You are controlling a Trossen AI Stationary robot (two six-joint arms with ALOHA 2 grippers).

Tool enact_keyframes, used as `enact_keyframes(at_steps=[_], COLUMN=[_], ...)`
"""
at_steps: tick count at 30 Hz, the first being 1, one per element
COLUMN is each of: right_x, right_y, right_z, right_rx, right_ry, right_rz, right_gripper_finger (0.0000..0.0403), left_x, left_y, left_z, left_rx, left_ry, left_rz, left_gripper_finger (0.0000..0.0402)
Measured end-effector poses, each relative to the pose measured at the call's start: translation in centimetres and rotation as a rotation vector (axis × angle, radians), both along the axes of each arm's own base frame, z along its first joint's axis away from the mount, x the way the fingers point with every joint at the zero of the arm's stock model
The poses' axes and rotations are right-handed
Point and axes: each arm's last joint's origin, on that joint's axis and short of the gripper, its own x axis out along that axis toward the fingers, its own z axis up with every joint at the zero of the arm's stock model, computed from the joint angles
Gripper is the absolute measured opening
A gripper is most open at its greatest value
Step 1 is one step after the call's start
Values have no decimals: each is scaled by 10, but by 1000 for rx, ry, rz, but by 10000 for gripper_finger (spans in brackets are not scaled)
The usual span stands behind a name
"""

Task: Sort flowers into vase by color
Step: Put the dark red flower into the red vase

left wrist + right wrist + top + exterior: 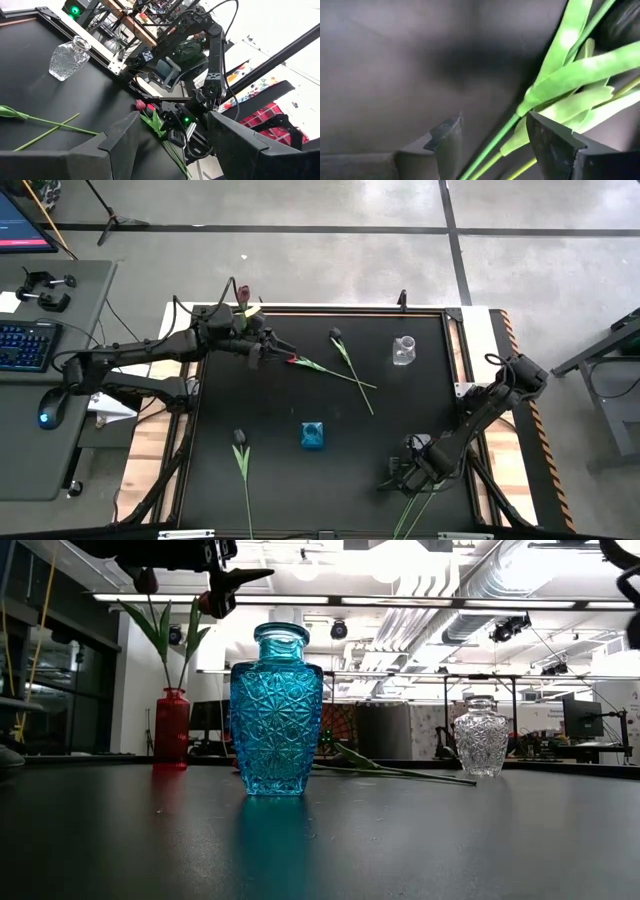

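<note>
Both arms are matte black, jointed, trailing black cables, with angular claw fingers (120, 137).

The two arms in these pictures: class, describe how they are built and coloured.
Both arms are black and slender, built of jointed segments with black cables looped alongside. The left hand and right hand each end in two dark, flat, angular fingers. The right arm, seen from the left wrist, carries a small green light and white X-shaped marks.

Bright ceiling strip lights (330, 600) wash the low view from behind, and the blue vase (276, 710) glows, mirrored on the glossy table (400, 840). The right wrist view is dim, its green stems (570, 75) blurred.
</note>
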Motion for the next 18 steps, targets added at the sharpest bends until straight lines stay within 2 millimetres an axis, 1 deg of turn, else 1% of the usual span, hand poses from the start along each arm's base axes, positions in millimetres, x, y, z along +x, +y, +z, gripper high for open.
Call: enact_keyframes(at_steps=[5,8,14,18], right_x=[3,5,8,12], right_y=[9,12,12,7], right_z=[-16,-22,-25,-24], right_rx=[18,23,20,-14], right_ry=[26,32,36,-9], right_rz=[13,16,19,33], right_gripper_finger=[206,206,206,206], left_x=[0,0,0,0], left_y=[0,0,0,0], left_z=[0,0,0,0], left_rx=[0,1,1,1], left_ry=[0,0,-1,-1], left_rz=[0,0,1,1], left_gripper_finger=[220,220,220,220])
